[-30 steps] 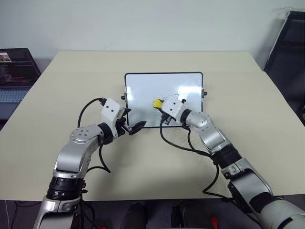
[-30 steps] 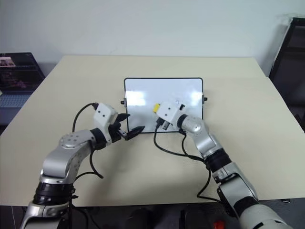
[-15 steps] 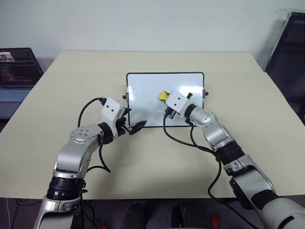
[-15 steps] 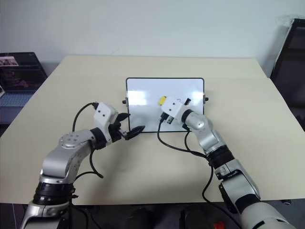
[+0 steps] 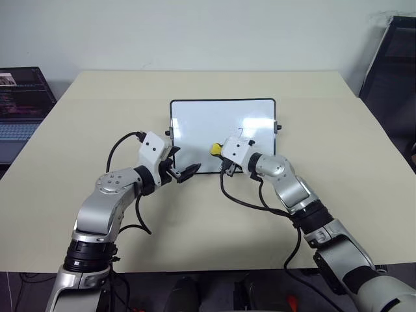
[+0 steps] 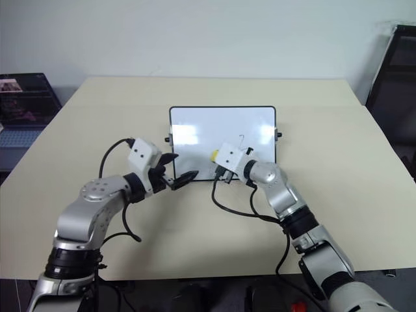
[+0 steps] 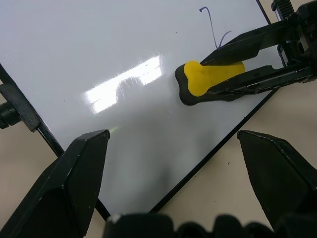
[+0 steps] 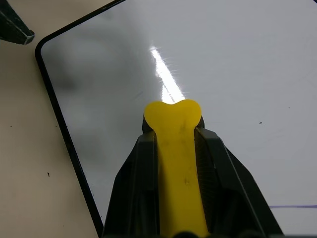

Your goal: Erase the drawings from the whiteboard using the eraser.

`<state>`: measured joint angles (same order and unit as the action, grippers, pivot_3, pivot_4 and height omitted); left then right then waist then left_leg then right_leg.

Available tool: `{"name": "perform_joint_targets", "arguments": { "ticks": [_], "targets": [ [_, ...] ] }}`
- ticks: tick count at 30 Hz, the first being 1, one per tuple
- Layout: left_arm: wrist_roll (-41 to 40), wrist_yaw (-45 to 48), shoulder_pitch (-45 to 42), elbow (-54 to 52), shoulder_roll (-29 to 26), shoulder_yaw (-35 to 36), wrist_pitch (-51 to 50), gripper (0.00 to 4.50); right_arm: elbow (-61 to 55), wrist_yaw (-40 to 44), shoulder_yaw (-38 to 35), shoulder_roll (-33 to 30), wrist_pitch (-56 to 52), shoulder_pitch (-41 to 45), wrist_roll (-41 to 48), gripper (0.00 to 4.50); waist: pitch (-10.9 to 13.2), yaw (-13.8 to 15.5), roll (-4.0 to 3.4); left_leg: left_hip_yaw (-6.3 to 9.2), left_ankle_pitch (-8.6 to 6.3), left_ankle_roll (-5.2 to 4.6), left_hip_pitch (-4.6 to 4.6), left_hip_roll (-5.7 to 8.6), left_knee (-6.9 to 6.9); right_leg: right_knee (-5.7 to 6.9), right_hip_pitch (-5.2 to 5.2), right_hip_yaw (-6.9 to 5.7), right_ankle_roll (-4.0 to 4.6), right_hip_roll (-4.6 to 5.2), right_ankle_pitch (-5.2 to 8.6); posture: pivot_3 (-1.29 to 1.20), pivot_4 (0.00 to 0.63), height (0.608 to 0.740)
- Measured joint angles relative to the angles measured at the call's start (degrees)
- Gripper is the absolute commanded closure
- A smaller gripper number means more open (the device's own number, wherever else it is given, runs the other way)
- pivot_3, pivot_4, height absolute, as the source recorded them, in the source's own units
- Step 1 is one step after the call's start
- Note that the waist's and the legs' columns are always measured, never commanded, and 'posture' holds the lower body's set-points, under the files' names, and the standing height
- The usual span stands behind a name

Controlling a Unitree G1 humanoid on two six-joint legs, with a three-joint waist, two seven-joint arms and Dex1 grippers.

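Observation:
The whiteboard (image 5: 198, 123) lies flat in the middle of the table, glossy white with a thin black frame. A thin dark stroke of the drawings (image 5: 240, 132) remains on its right half, also seen as a drawing stroke (image 7: 213, 29). The yellow eraser (image 5: 214, 149) rests on the board close to its near edge, just left of that stroke. My right gripper (image 5: 220, 152) is shut on the eraser (image 8: 173, 116), dark side down. My left gripper (image 5: 182, 168) stands open at the board's near left corner, nothing between its fingers (image 7: 74, 188).
The beige table (image 5: 312, 110) has wide bare surface around the board. A laptop (image 5: 19, 97) sits off the table's left side. A black frame (image 5: 390, 65) stands beyond the right edge. Black cables (image 5: 244, 200) hang from both wrists.
My right gripper carried the eraser up the board toward its far side, then back to the near edge. The left gripper has not moved.

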<state>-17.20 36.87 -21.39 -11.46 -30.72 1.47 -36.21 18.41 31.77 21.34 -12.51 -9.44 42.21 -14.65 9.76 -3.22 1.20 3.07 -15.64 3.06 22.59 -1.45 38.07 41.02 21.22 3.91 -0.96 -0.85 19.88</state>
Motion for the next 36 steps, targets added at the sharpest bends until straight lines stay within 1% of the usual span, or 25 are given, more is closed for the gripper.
{"name": "perform_joint_targets", "arguments": {
  "ticks": [4, 6, 12, 16, 22, 29, 33, 36],
  "targets": [
    [-0.03, 0.12, 0.05, -0.01, 0.00, 0.01, 0.03, 0.00, 1.79, -4.42, -0.41, 0.71, 1.17, 1.18, -0.10, 3.83, 0.00, 0.00, 0.00, 0.00, 0.02, 0.01, 0.00, 0.01, 0.01, 0.01, 0.00, 0.01, 0.02, 0.00, -0.02, 0.00, 0.150, 0.740],
    [-0.07, 0.21, 0.34, -0.01, -0.01, 0.03, 0.19, 0.00, 2.65, -7.84, -2.47, 0.68, 1.36, 2.29, -0.18, 3.83, 0.00, 0.02, 0.00, 0.00, 0.02, 0.01, 0.01, 0.01, 0.01, 0.01, 0.01, 0.00, 0.03, 0.00, -0.04, 0.00, 0.150, 0.740],
    [-0.09, 0.02, 0.86, -0.44, -0.01, 0.04, 0.17, 0.00, 3.15, -9.40, -3.73, 0.44, 1.14, 3.11, -0.06, 3.83, 0.00, 0.14, 0.00, 0.01, 0.02, 0.01, 0.05, 0.01, -0.02, -0.04, 0.02, 0.00, 0.03, 0.00, -0.04, 0.00, 0.150, 0.740],
    [-0.43, 0.02, 0.97, -1.49, -0.01, 0.04, 0.16, 0.00, 0.89, -7.49, -4.29, 0.42, -1.96, 2.22, 0.64, 3.83, 0.00, 0.20, 0.00, 0.03, 0.02, 0.01, 0.04, 0.01, -0.02, -0.04, -0.01, -0.01, 0.03, 0.01, -0.04, 0.00, 0.150, 0.740],
    [-0.52, 0.09, 1.42, -1.46, -0.04, 0.11, 0.24, 0.00, -6.98, 0.93, -3.42, -1.56, -9.69, -2.70, 3.04, 3.83, 0.00, 0.16, 0.00, 0.03, 0.02, 0.00, 0.00, 0.01, -0.02, -0.04, -0.03, -0.01, 0.03, 0.00, -0.04, 0.00, 0.150, 0.740],
    [-0.47, 0.24, 1.54, -1.06, -0.03, 0.06, 1.21, 0.00, -8.68, 1.56, -2.23, -2.29, -10.73, -3.20, 2.52, 3.83, 0.00, 0.10, 0.00, 0.02, 0.02, 0.00, 0.00, 0.01, -0.03, -0.04, -0.01, -0.01, 0.03, 0.00, -0.04, 0.00, 0.150, 0.740],
    [-0.36, 0.49, 1.45, 0.41, 0.06, 0.03, 3.14, 0.00, -10.74, 0.73, -5.54, -1.42, -12.79, -3.44, 5.31, 3.83, 0.01, 0.17, 0.00, 0.03, 0.02, 0.01, 0.19, 0.01, -0.04, -0.07, 0.14, -0.03, 0.03, 0.00, -0.04, 0.00, 0.150, 0.740],
    [0.05, 0.51, 1.06, 1.89, 0.53, 0.00, 5.19, 0.00, -17.38, 0.86, -9.93, -0.73, -15.78, -5.24, 9.82, 3.83, 0.02, 0.40, 0.00, 0.06, 0.02, 0.01, 0.30, -0.01, -0.09, -0.20, 0.20, -0.07, 0.03, 0.00, -0.04, 0.00, 0.150, 0.740]
  ]
}}
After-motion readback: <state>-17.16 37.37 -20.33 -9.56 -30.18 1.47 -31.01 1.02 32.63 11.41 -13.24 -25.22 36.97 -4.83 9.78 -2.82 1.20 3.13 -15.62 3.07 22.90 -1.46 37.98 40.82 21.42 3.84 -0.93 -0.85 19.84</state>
